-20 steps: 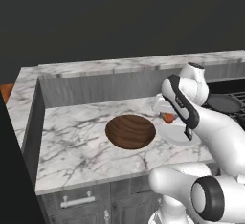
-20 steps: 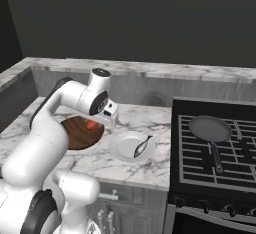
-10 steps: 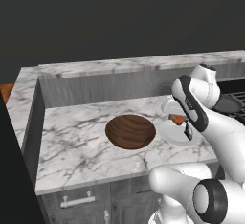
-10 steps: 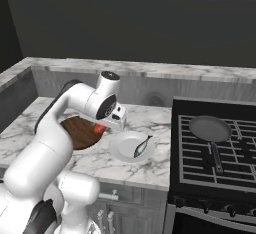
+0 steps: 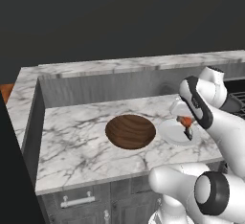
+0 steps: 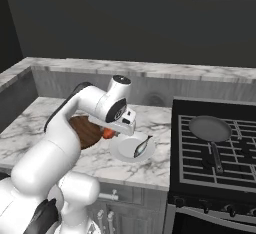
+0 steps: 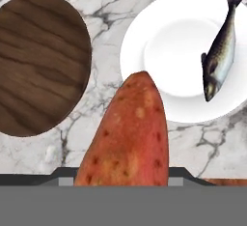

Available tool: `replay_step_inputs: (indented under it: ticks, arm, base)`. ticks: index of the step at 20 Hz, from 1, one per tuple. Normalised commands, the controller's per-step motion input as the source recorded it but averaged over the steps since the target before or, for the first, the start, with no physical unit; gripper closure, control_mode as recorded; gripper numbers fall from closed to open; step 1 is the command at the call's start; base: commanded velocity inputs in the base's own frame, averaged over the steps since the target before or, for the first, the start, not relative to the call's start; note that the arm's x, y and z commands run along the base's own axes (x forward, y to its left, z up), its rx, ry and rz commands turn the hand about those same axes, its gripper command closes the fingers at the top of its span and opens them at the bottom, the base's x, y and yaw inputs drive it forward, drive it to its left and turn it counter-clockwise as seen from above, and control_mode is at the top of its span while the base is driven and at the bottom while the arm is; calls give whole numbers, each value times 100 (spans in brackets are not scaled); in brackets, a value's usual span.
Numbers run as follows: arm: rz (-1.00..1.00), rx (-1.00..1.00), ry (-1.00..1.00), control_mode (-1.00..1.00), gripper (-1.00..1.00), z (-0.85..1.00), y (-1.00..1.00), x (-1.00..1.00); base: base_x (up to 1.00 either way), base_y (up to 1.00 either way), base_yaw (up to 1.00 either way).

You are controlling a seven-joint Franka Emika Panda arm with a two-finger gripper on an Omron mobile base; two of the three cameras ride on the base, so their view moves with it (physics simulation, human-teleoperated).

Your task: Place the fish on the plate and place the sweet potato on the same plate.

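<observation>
Jaws apparently pinching sweet potato [image 7: 128, 138], fingertips hidden behind it, above plate [image 7: 159, 22] edge, fish [image 7: 219, 56] aboard.

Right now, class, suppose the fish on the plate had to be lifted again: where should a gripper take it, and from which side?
Grip the fish across its thick mid-body, coming straight down from above. It lies flat on the plate near the rim, tail tapering thin, so the middle probably offers the firmest hold.

sweet potato [image 7: 129, 138]: lower end hidden by gripper, pincer grip hidden | plate [image 5: 170, 132]: right part behind arm | fish [image 5: 187, 133]: partly hidden | wooden board [image 6: 87, 132]: partly behind arm | stove [image 6: 235, 148]: cut at right edge
</observation>
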Motion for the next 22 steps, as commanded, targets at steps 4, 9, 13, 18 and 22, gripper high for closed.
replay_step_inputs:
  ticks: [4, 9, 13, 18, 22]
  arm:
    - [-4, 0, 2, -100, 100, -26, -7, 0]
    - [-2, 0, 1, -100, 100, -29, -2, 1]
    - [0, -2, 1, -100, 100, -30, -7, 5]
    - [0, -2, 2, -100, 100, -22, -12, 12]
    - [0, -5, 3, -100, 100, -15, -17, 20]
  base:
    - [0, 0, 0]
    - [0, 0, 0]
    - [0, 0, 0]
    - [0, 0, 0]
    - [0, 0, 0]
